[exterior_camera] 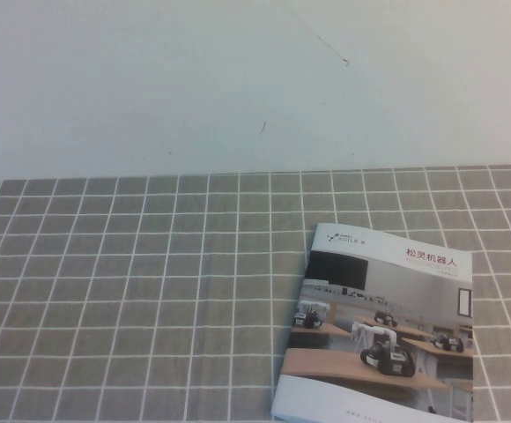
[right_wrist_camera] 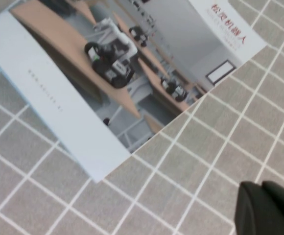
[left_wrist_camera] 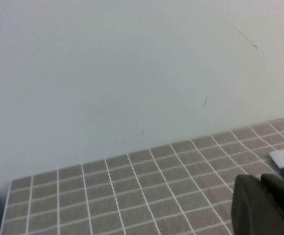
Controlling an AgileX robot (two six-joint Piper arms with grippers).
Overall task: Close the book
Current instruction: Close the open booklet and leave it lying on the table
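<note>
Two flat surfaces take up most of what you see: a pale wall [exterior_camera: 238, 79] behind the book, and a grey cloth [exterior_camera: 132, 291] with white grid lines under it. The book [exterior_camera: 379, 335] lies closed and flat on that cloth, front cover up. The cover shows a photo of small robots on wooden desks, with a red title in one far corner. In the high view the book's near edge is cut off by the frame, so you cannot see its lower corners there.

The right gripper [right_wrist_camera: 264, 205] appears only as a dark tip in its own wrist view. It sits over bare cloth, apart from the book's long edge below the title corner. You cannot tell whether it is open or closed.

The left gripper [left_wrist_camera: 262, 196] is likewise a dark, cropped shape, near a white corner of the book. Its state cannot be told either.
</note>
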